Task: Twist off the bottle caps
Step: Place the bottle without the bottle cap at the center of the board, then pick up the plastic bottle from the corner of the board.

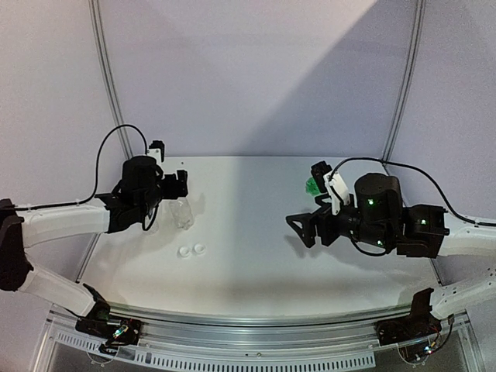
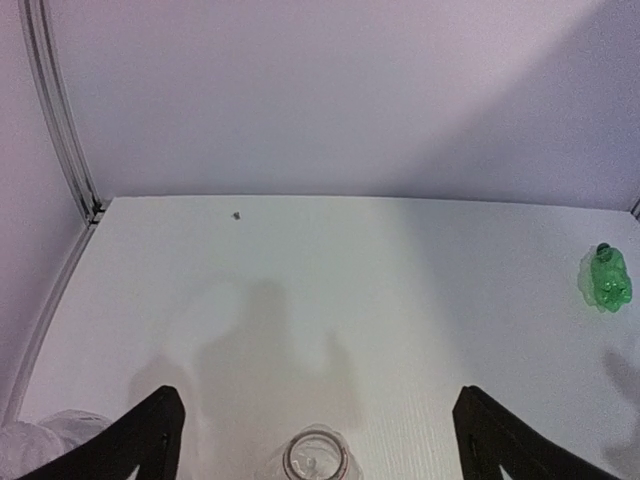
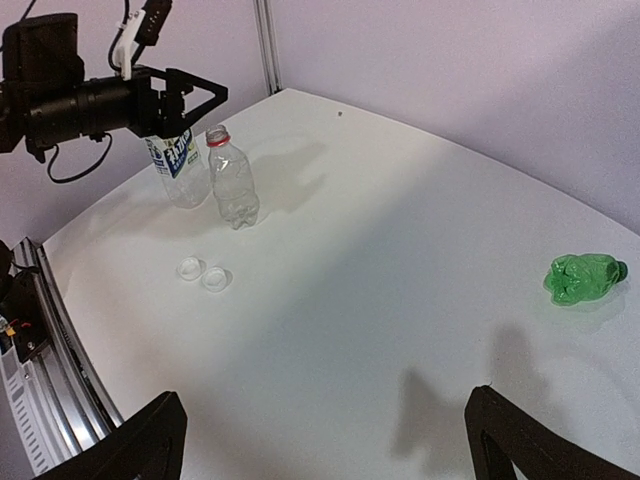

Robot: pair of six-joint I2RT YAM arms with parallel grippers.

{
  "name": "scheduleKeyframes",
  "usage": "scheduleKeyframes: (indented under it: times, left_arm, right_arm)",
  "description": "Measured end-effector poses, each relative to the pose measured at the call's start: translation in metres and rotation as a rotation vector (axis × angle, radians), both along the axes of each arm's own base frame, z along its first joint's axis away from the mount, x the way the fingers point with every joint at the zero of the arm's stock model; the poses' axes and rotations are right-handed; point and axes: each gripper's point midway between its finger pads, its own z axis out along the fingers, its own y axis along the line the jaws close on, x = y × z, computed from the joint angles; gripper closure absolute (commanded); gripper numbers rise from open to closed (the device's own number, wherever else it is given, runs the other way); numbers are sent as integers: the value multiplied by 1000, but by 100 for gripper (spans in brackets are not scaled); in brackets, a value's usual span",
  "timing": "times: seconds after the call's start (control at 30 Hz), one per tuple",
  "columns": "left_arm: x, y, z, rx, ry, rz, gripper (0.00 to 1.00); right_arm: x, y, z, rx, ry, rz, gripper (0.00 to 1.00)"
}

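Observation:
Two white bottle caps lie loose on the table; they also show in the right wrist view. A clear unlabelled bottle stands uncapped, its open mouth just below and between my left fingers. The blue-white labelled bottle stands beside it, to its left in the top view. The green bottle lies on its side at the far right with its green cap on. My left gripper is open and empty above the clear bottle. My right gripper is open and empty over the middle of the table.
The white table ends at a metal rail in front. Grey walls with corner posts close the back and sides. The left arm's cable loops above it.

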Motion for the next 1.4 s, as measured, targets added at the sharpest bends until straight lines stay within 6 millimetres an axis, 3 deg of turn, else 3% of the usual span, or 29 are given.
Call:
scheduleKeyframes:
  times: [0.67,0.9,1.13,1.27,1.4]
  left_arm:
    - [-79,12,117,-183,65,-115,1]
    - [-98,5,145,-209,111,-200,1]
    - [-124,6,170,-292,27,-293,1]
    - [-136,8,177,-355,3,-317,1]
    - [-130,-2,169,-358,71,-326,1]
  right_arm:
    - [19,-1,21,6,54,-146,1]
    - [21,-5,31,49,81,-193,1]
    - [23,-9,37,73,95,-230,1]
    - [29,-17,43,86,124,-274,1]
    - [53,-38,51,131,169,-386,1]
